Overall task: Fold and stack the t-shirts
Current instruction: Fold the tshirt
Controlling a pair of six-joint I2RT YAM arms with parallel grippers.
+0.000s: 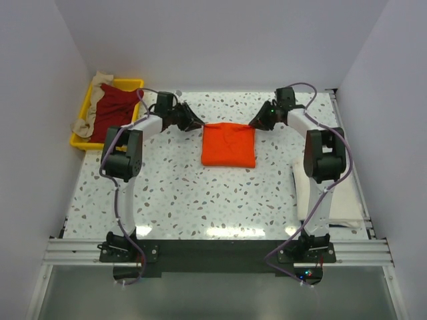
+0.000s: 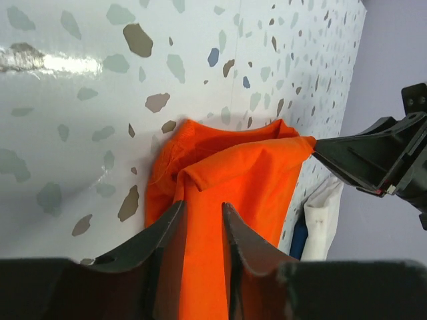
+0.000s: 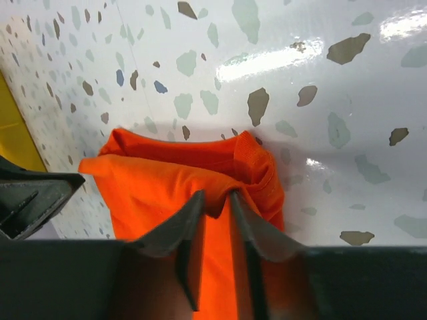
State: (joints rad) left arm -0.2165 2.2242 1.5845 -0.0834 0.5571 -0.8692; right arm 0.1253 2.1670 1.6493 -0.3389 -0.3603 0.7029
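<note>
the folded orange t-shirt (image 1: pixel 228 145) is lying mid-counter (image 1: pixel 200 193), with bare speckled surface opening wide on its near side. the left pincer (image 2: pixel 200 208) is standing narrowly parted over its far left corner. the right pincer (image 3: pixel 215 197) is sitting narrowly parted at the far right corner; whether it is pinching cloth, i cannot tell. the yellow tray (image 1: pixel 83 110) is sitting well apart, far left.

Table (image 1: pixel 220 200): glossy white top with grey, brown and blue terrazzo flecks, enclosed at the back and both sides by plain, matt, pale lavender-grey walls (image 1: pixel 220 40). Overhead light leaves bright glare patches (image 1: pixel 230 231) near the front of the top. A slotted aluminium rail (image 1: pixel 220 252) spans the near edge, with a grey-green surface (image 1: pixel 220 297) below it.
</note>
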